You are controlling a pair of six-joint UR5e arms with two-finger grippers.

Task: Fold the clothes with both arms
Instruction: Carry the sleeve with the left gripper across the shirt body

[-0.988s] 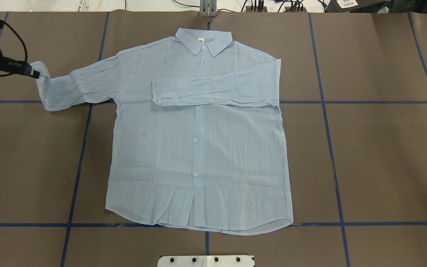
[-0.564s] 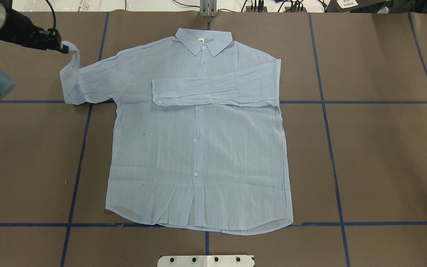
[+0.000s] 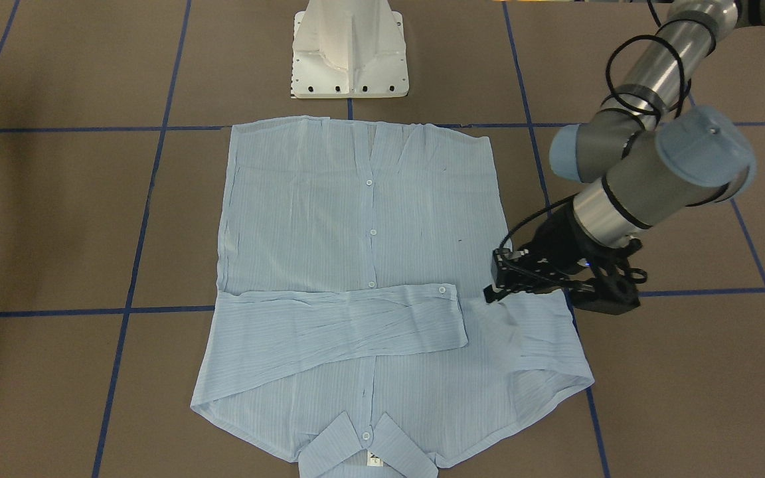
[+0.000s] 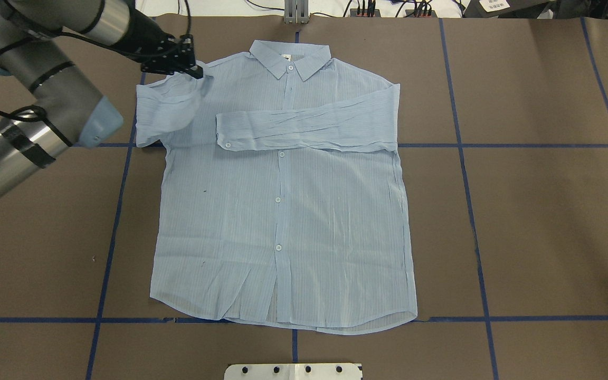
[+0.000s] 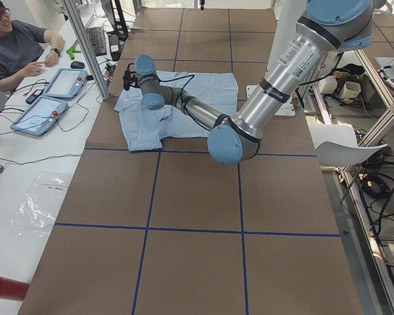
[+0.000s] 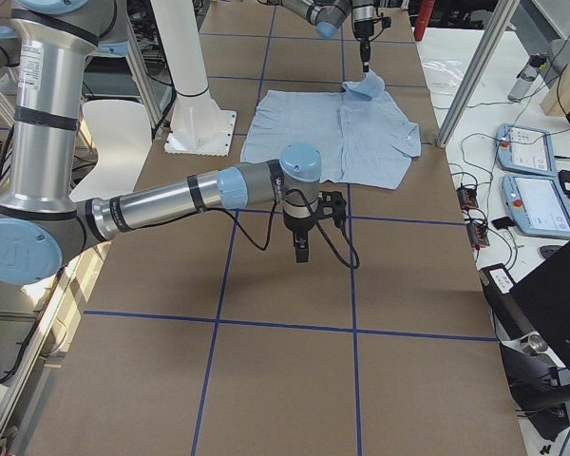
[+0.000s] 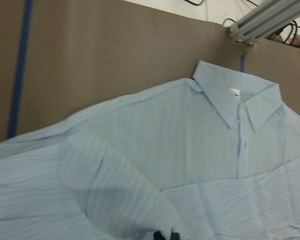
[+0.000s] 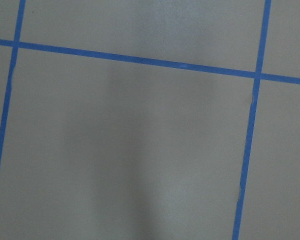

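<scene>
**Left sleeve fold in hand, right arm waiting aside**

The shirt [image 4: 283, 211] is lying flat and buttoned in the middle of the tabletop [image 4: 536, 221], with its collar [image 4: 289, 58] on the far side from the robot. The other sleeve [image 4: 304, 129] is already lying across the chest. The left tool [image 4: 194, 68] is holding the left sleeve [image 4: 167, 105] by its cuff, with the jaws closed tight on the thin fabric, above the left shoulder. So, as I judge it, the step in hand is the folding of this second sleeve. The next move probably calls for laying the cuff across the chest, just beside or over the first sleeve, and opening only when the cloth is resting smooth. The fabric is light and could wrinkle or drag.

The overhead view is showing the sleeve doubled back at the shoulder. The front-facing view is showing better that the cuff is hanging lifted, near the first sleeve's buttoned end. Only the right side view is clearly showing the right tool [image 6: 301, 255], which is hanging over bare tabletop, well apart from the shirt. I cannot tell whether it is open. Its wrist camera is seeing only blue tape lines [image 8: 140, 60].
</scene>
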